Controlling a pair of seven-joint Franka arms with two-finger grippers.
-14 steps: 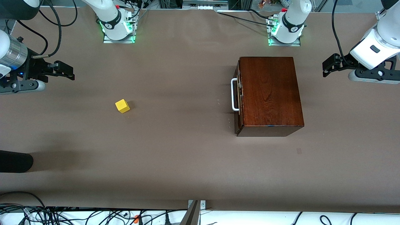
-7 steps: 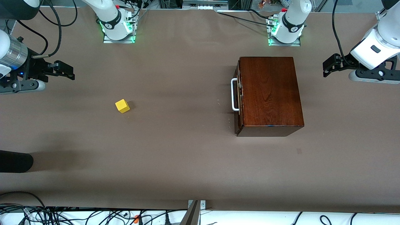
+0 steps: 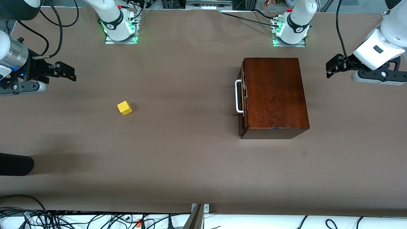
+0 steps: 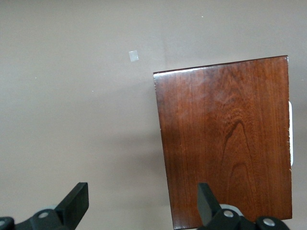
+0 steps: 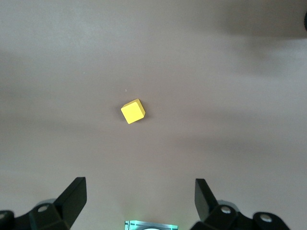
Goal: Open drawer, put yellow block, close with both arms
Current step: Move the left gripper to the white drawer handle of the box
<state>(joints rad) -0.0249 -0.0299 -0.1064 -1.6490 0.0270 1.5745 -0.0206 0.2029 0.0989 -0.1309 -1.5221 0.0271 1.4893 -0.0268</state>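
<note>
Shut drawer [image 3: 243, 97], dark reddish-brown front, white U-shaped handle [image 3: 237, 96], flush in mahogany box [image 3: 274, 95] below wide-open left gripper [image 4: 141, 203]. Small yellow block [image 5: 133, 111] resting on table beneath wide-open right gripper [image 5: 139, 201].

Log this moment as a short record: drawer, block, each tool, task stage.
drawer: shut in the wooden box, white handle facing the right arm's end of the table
yellow block: on the bare table, apart from the box, toward the right arm's end
left tool: open, empty, up in the air beside the box
right tool: open, empty, above the table near the block
task stage: nothing started; drawer not yet opened
</note>
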